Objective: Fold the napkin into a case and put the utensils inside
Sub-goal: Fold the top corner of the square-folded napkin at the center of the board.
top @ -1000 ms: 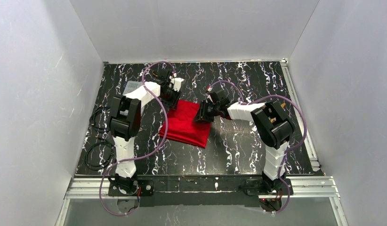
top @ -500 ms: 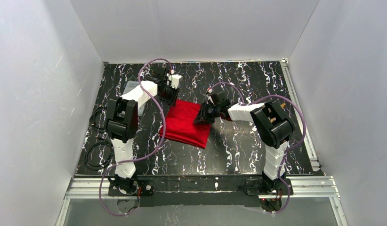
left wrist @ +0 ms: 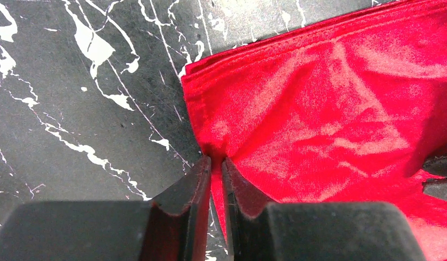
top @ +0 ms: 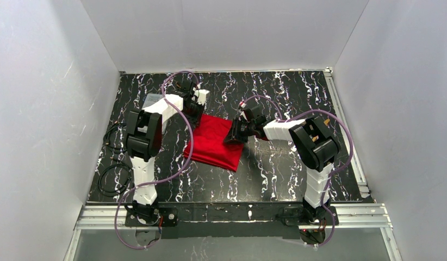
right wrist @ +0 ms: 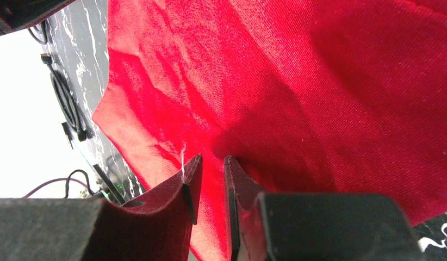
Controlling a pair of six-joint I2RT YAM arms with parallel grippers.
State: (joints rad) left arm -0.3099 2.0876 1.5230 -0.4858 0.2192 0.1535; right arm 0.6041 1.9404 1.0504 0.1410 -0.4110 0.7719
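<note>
One red napkin (top: 216, 142), folded flat in the middle of the worktop (top: 275, 174), same spot as before. Far-left corner nipped by left pincer (left wrist: 216, 166), lowered onto it and closed to a sliver since a moment ago. Right edge gripped by right pincer (right wrist: 209, 163), gap narrow, cloth bunched between.

One napkin (top: 213, 144), one left pincer (left wrist: 216, 163), one right pincer (right wrist: 213, 160)

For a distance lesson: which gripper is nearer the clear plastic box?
Left. The left gripper holds the napkin at its far left edge, near the box; the right gripper holds its right edge, farther off.
</note>
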